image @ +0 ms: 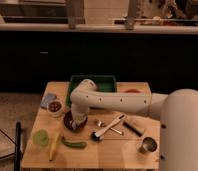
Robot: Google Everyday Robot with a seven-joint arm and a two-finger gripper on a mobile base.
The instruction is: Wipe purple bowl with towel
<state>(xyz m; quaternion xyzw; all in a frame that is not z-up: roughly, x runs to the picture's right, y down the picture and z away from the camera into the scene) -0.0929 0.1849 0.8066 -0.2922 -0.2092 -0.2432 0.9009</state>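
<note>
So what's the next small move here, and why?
Probably a short circular sweep inside the purple bowl. The gripper is down over the bowl, beside the small white bowl, so it looks placed for wiping. The towel is not visible, so contact is unconfirmed.

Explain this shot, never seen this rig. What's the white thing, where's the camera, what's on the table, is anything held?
The big white shape is the arm of a one-armed mobile robot. It enters from the right and bends down over a wooden table. There is only one camera; it looks down at the table, apparently from near the robot's body, but its exact mount is unknown. The gripper at the arm's end is down at the purple bowl, on the table's left side. I cannot tell whether it holds anything, and the towel cannot be made out. Also on the table are a small white bowl beside a blue-grey cloth, a green tray, a banana, a steel cup and some utensils.
</note>
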